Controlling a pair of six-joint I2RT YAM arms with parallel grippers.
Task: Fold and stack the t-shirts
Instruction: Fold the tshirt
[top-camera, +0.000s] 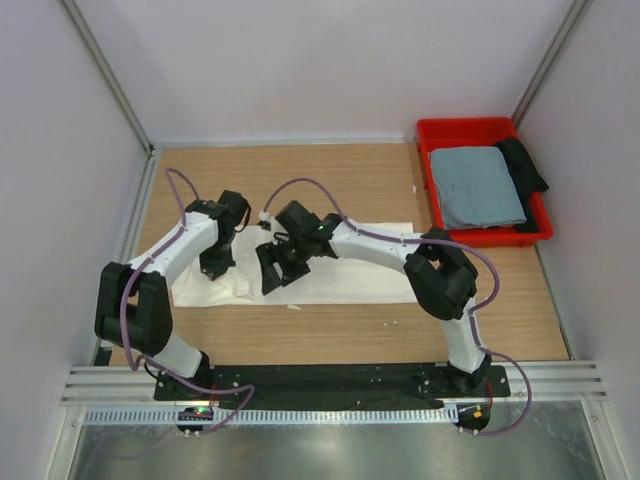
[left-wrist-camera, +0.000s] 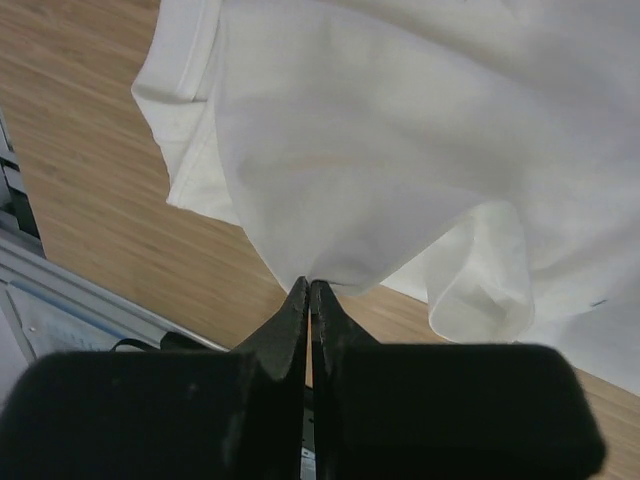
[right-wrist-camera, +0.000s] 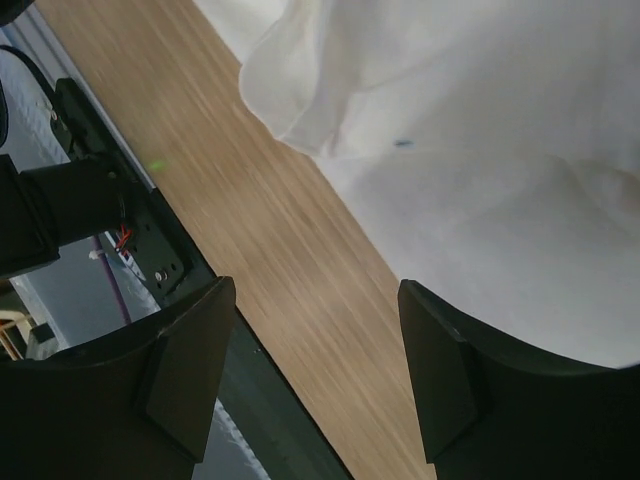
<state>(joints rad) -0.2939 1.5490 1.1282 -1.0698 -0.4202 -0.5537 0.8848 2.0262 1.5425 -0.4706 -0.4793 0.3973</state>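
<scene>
The white t-shirt (top-camera: 350, 270) lies across the middle of the table as a long folded strip; no print shows. My left gripper (top-camera: 216, 268) is over its left end. In the left wrist view the left gripper (left-wrist-camera: 308, 284) is shut on a pinched fold of the white t-shirt (left-wrist-camera: 400, 150), and the cloth pulls to a point at the tips. My right gripper (top-camera: 270, 280) hovers at the shirt's near edge. In the right wrist view the right gripper (right-wrist-camera: 315, 345) is open over bare wood, with the white t-shirt (right-wrist-camera: 480, 150) just beyond it. The grey-blue t-shirt (top-camera: 477, 185) lies folded in the bin.
A red plastic bin (top-camera: 465, 127) stands at the back right, with a black cloth (top-camera: 522, 165) along its right side. The black base rail (right-wrist-camera: 150, 250) runs along the table's near edge, well clear of my right gripper. Grey walls close in the table.
</scene>
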